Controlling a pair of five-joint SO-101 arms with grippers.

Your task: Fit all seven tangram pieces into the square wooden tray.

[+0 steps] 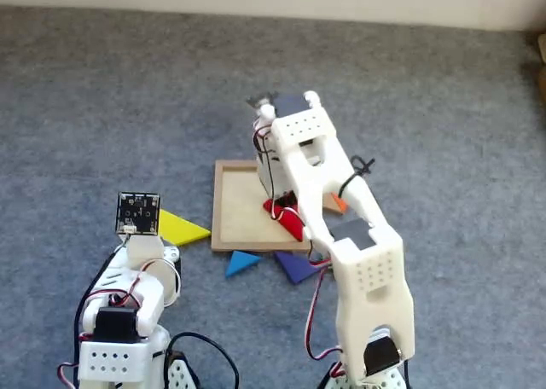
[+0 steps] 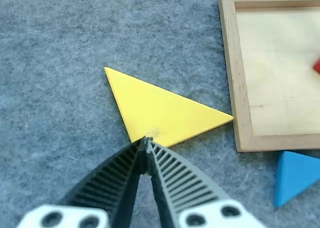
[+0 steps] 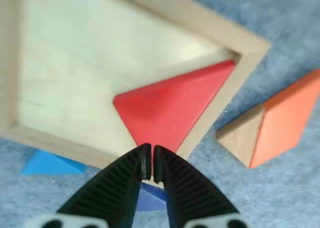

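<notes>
My left pincer is pinched shut, its tips touching the edge of the yellow triangle. That triangle lies flat on the carpet, left of centre in the high view, with one corner against the wooden tray. My right pincer, narrowed to a slit and gripping nothing, sits at the edge of the red triangle in the tray's lower right corner.
</notes>
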